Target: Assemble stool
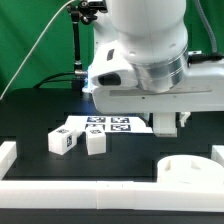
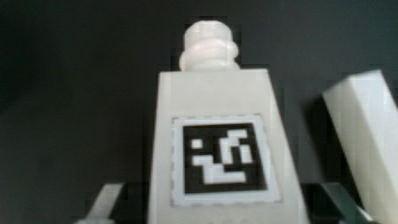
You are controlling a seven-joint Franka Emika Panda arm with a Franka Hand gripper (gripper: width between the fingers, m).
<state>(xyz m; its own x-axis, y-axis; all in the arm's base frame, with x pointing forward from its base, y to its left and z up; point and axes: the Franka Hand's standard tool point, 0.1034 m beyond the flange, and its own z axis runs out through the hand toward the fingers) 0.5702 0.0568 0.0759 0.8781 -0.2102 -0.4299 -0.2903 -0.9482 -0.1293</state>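
White plastic, tagged leg: set lengthwise between the fingers of the hand; threaded peg at the end away from the wrist; black-and-white square tag facing the wrist camera.
Hand state: straddling the tagged leg, one finger on each flank; dark sliver visible between finger and leg on both sides in the wrist view; clamped on it.
Tagged leg, place: just beside the marker board, off its end on the exterior view's right, under the arm; resting on the black desk or lifted, cannot tell.
Nearer loose leg: on the desk at the marker board's front edge, touching or just overlapping it.
Farther loose leg: next to the nearer one, a little further from the marker board toward the exterior view's left.
Seat disc: flat on the desk, well apart from the marker board, in front of it toward the exterior view's right.
Border rail: white, along the desk edge in front of the marker board, just beside the seat disc.
Other white piece: beside the tagged leg in the wrist view; kind unclear.
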